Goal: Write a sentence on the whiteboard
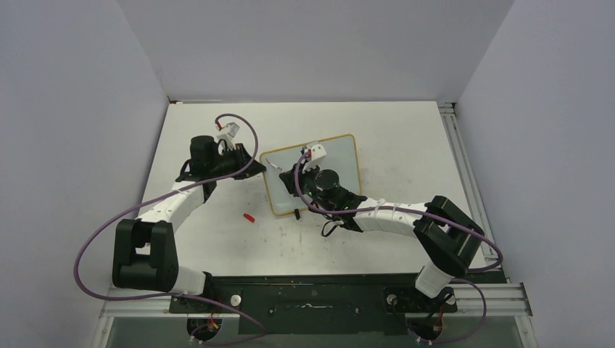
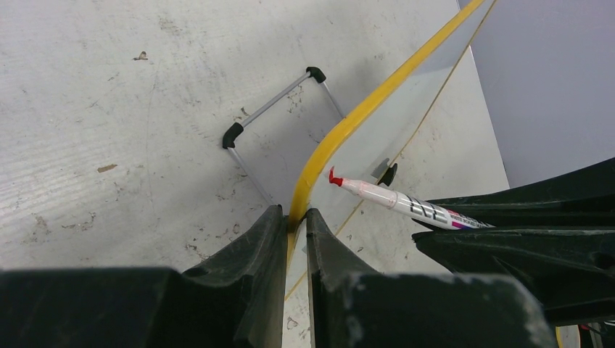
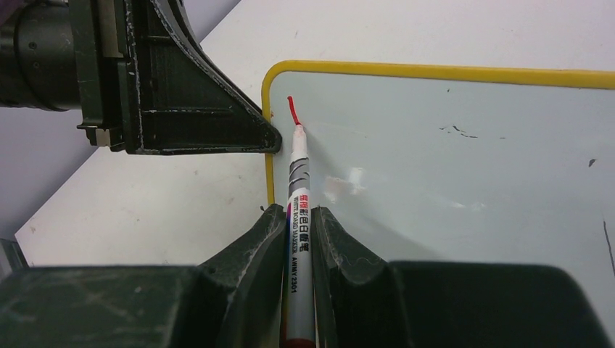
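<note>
The whiteboard (image 1: 339, 158) with its tan-yellow frame lies tilted at mid-table. My left gripper (image 1: 252, 161) is shut on the frame's left edge (image 2: 348, 123); its fingertips (image 2: 294, 216) pinch the rim. My right gripper (image 1: 291, 178) is shut on a white board marker (image 3: 299, 210) with a red tip. The tip touches the board (image 3: 435, 167) near its top left corner. Of the sentence, only a short curved red stroke (image 3: 291, 109) shows above the tip; no words are readable. The marker (image 2: 406, 204) also shows in the left wrist view.
A small red marker cap (image 1: 249, 217) lies on the table left of the board's near corner. The board's wire stand with black feet (image 2: 272, 105) sticks out behind it. Faint dark scuffs (image 3: 457, 131) mark the board. Grey walls close in the table.
</note>
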Robot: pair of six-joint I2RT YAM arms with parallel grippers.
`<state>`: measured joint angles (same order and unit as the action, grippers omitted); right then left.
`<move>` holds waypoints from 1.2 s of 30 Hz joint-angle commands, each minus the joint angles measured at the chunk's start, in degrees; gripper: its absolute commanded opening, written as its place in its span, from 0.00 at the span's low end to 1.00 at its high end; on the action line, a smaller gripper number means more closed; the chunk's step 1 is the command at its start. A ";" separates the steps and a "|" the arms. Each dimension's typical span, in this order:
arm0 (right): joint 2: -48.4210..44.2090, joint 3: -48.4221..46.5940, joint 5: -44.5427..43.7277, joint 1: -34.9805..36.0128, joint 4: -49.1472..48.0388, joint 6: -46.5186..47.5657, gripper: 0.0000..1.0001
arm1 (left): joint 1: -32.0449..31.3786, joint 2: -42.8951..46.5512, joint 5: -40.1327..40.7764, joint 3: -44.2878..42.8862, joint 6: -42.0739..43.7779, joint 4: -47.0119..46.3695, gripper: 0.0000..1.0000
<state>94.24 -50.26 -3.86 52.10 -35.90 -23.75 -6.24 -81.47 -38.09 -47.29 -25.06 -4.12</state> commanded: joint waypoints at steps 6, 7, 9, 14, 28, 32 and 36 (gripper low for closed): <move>-3.16 0.78 -1.95 0.34 -0.20 0.27 0.05 | -0.79 1.64 -0.77 -2.28 0.36 0.11 0.00; -3.37 0.78 -1.97 0.58 -0.07 0.42 0.05 | -0.79 1.63 -0.76 -2.28 0.36 0.16 0.00; -4.15 0.84 -1.84 1.08 0.23 0.62 0.05 | -0.79 1.70 -0.69 -2.28 0.38 0.10 0.00; -6.37 1.04 -2.27 1.77 0.48 1.08 0.05 | -0.79 1.79 -0.67 -2.24 0.36 0.24 0.00; -5.09 -0.29 -4.80 1.78 -0.84 2.09 0.05 | -0.79 1.92 -0.67 -2.15 0.45 0.23 0.00; -4.41 -0.66 -4.84 1.72 -1.23 2.12 0.05 | -0.79 1.95 -0.72 -2.15 0.45 0.10 0.00; -3.51 -0.96 -4.91 1.69 -1.86 2.03 0.05 | -0.79 1.94 -0.72 -2.19 0.45 0.15 0.00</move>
<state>89.71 -49.45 -7.75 53.67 -33.78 -21.98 -6.46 -80.99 -38.20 -47.31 -24.99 -3.64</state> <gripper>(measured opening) 0.152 0.116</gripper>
